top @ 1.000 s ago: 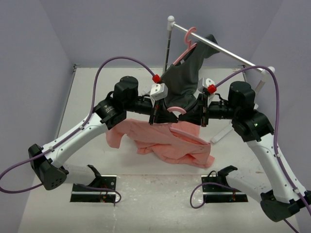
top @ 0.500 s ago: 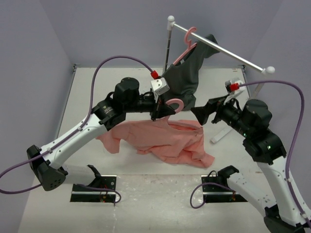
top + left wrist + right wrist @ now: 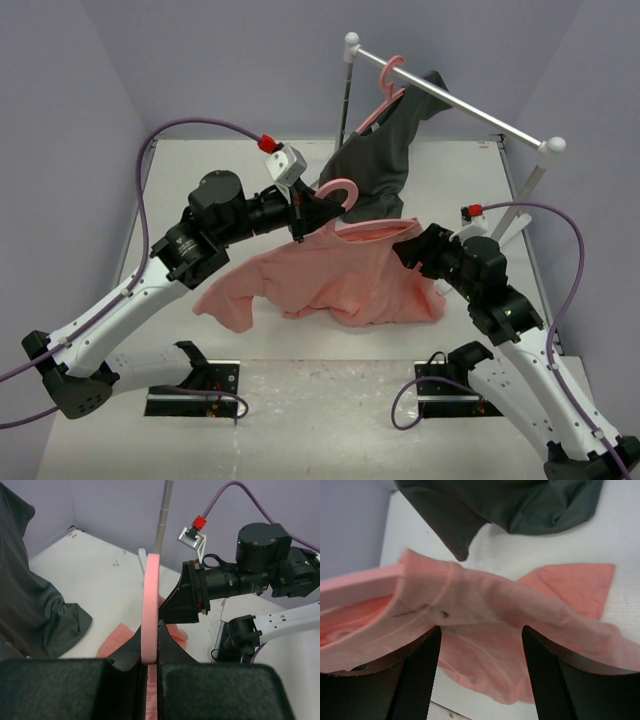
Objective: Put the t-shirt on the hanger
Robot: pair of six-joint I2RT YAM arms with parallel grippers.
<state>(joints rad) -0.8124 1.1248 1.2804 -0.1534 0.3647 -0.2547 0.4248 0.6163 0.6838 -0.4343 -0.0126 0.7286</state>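
My left gripper [image 3: 318,208] is shut on the stem of the pink hanger [image 3: 340,190], held well above the table; in the left wrist view the hook [image 3: 151,595] rises from between the closed fingers [image 3: 172,645]. The salmon t-shirt [image 3: 335,280] hangs from the hanger, its collar spread along the top and its left sleeve drooping. My right gripper [image 3: 410,250] is at the shirt's right shoulder. In the right wrist view its fingers [image 3: 417,675] stand wide apart, with the t-shirt [image 3: 485,600] draped across their tips and the hanger's arm [image 3: 355,586] entering the cloth at left.
A dark grey garment [image 3: 375,160] hangs on another pink hanger from the white rail [image 3: 470,108] at the back right, just behind the lifted shirt. It fills the left edge of the left wrist view [image 3: 30,605] and the top of the right wrist view [image 3: 520,505].
My left arm has lifted the hanger and t-shirt up and to the left. My right gripper let go, opened, swung out right, then came back low at the shirt's right shoulder.
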